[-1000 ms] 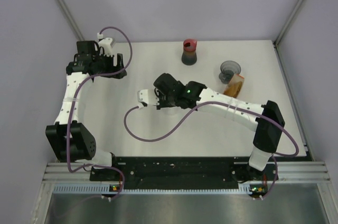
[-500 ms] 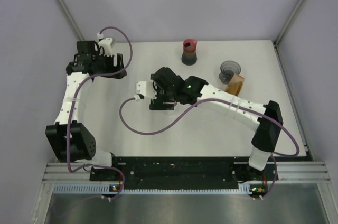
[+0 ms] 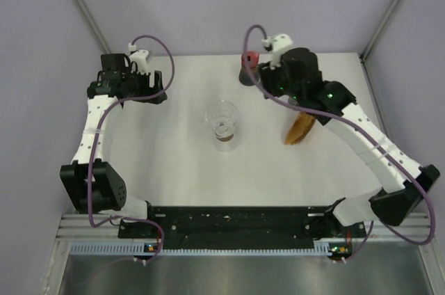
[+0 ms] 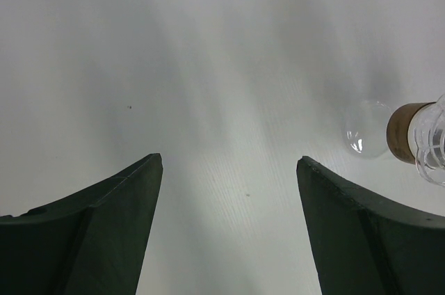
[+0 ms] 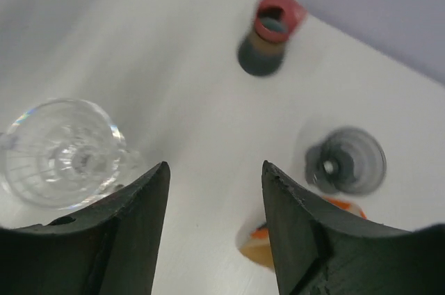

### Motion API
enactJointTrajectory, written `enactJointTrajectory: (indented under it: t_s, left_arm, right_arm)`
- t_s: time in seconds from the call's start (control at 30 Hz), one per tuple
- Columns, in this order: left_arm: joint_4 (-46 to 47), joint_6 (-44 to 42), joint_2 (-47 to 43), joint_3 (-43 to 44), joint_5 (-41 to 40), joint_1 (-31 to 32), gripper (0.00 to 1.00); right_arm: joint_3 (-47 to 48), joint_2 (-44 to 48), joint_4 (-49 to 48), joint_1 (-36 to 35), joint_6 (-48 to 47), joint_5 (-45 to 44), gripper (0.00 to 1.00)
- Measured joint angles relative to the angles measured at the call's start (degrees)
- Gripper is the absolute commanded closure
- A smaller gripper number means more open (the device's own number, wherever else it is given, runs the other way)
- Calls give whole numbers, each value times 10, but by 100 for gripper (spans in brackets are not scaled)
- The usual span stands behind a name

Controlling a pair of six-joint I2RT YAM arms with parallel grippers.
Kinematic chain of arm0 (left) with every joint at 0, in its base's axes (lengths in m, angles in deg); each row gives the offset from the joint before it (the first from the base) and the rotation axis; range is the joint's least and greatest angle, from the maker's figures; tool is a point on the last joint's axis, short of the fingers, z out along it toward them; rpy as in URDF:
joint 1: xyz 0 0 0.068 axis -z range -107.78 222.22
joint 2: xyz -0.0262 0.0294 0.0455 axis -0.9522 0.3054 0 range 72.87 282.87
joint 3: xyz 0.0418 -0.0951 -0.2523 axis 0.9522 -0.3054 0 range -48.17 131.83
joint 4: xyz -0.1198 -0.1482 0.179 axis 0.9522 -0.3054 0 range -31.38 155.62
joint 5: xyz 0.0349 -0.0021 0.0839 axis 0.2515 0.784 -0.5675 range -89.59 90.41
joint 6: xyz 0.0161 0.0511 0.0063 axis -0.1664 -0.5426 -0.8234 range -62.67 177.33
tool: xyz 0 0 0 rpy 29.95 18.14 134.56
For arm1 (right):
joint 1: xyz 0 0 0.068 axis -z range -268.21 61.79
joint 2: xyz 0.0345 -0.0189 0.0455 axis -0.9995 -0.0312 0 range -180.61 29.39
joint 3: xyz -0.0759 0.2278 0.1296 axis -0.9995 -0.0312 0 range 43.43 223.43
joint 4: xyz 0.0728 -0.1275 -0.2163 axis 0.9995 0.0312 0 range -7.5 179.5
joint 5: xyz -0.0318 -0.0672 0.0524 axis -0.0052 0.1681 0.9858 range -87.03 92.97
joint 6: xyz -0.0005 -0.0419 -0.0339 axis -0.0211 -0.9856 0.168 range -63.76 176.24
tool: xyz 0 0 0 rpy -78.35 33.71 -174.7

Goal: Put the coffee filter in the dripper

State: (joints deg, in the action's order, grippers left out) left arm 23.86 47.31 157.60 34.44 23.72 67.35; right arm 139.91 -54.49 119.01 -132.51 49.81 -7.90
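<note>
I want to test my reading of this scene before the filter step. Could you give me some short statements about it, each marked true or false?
1. The glass dripper stands near the middle of the table. True.
2. The right gripper holds a coffee filter. False: its jaws are apart with nothing between them.
3. The left gripper is open above bare table. True.
4. A paper filter already sits inside the glass dripper. False: it looks clear and empty.
5. The red-topped container stands beside the left arm. False: it is at the far edge, near the right arm.
</note>
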Motion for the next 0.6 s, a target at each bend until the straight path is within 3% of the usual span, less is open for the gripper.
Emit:
enactJointTrajectory:
  t_s: [0.1,0.2,0.27,0.33,0.47,0.6]
  left_arm:
    - [-1,0,0,0,1,0,16]
    - [-3,0,0,0,3,0,16]
    - [-4,0,0,0,5,0,16]
    - [-5,0,0,0,6,0,16]
    - [-5,0,0,0,9,0,16]
    - [-6,0,-1,0,9,0,16]
  right_arm:
    - [-110,75,-5,102,101,-41,52]
    - [-206,116,5,185,177,-48,65]
    - [-253,122,6,241,218,-31,65]
    - [-290,122,2,292,252,-13,56]
    - [-332,122,-10,338,304,18,54]
    - [-346,122,-45,339,345,42,59]
